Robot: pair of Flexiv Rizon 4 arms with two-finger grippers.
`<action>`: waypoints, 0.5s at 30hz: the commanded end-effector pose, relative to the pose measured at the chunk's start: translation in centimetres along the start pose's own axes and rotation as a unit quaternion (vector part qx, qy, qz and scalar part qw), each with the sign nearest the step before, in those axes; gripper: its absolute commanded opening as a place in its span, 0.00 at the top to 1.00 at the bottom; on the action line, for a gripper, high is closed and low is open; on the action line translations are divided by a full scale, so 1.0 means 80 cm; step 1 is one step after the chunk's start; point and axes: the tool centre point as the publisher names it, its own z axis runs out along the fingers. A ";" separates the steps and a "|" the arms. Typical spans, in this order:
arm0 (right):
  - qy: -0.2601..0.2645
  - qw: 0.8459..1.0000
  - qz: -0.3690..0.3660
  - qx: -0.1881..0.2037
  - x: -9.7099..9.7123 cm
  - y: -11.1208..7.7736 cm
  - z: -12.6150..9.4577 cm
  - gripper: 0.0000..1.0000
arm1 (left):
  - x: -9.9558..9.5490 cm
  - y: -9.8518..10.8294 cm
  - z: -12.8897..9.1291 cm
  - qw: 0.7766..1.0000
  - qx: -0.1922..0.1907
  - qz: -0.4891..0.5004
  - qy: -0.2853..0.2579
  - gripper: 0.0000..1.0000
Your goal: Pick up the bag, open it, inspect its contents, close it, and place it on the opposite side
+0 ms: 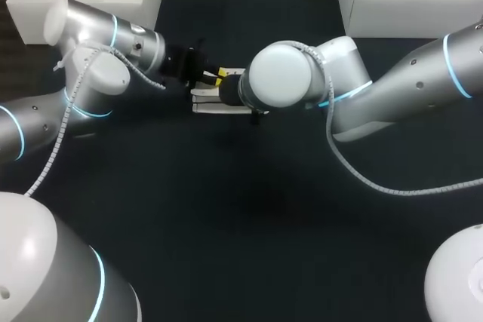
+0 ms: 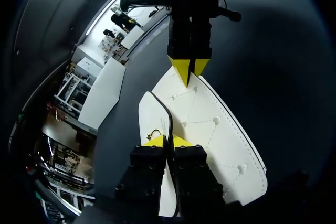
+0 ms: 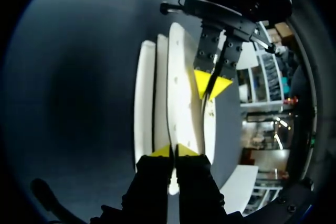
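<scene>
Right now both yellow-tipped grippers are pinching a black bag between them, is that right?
Not quite: the bag is white, not black, as the left wrist view shows. The left gripper and the right gripper do both pinch it.

Smooth matt white bag [image 2: 220, 135] with stitching on matt dark tabletop [image 1: 249, 224]

- Head view: right arm [image 1: 279, 77] covers most of the bag [image 1: 215, 105] and part of the right claw [image 3: 174, 150].
- Left wrist view: left claw [image 2: 167, 141] body hides the bag's near end; same in right wrist view.
- Bag contents: can't tell.
</scene>
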 end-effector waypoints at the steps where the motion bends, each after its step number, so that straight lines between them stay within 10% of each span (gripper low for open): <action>1: -0.001 1.000 0.000 0.001 0.001 -0.001 0.001 1.00 | 0.011 0.003 -0.012 1.000 0.002 0.000 -0.006 1.00; 15: -0.001 1.000 0.000 0.001 0.001 -0.001 0.001 1.00 | -0.010 0.010 0.021 0.999 -0.037 -0.032 -0.011 1.00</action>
